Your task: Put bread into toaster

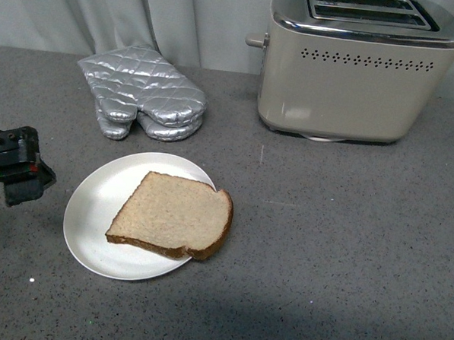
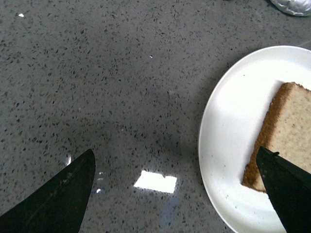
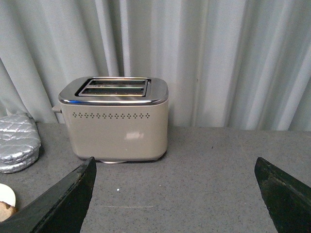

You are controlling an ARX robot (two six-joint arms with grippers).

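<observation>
Bread overhangs plate at 4 o'clock, leaving a graspable edge. Left gripper sits at plate's 9 o'clock, jaws apart; right gripper likewise apart.

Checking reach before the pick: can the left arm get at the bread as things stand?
Probably yes. The left claw hangs open just beside the plate, the bread lies flat and uncovered on it, and nothing stands between them; the oven mitt sits farther back.

From above, the front view looks across the counter to the toaster. The left wrist view hangs close over the plate, short of the toaster; the right wrist view, probably low, faces that same toaster.
</observation>
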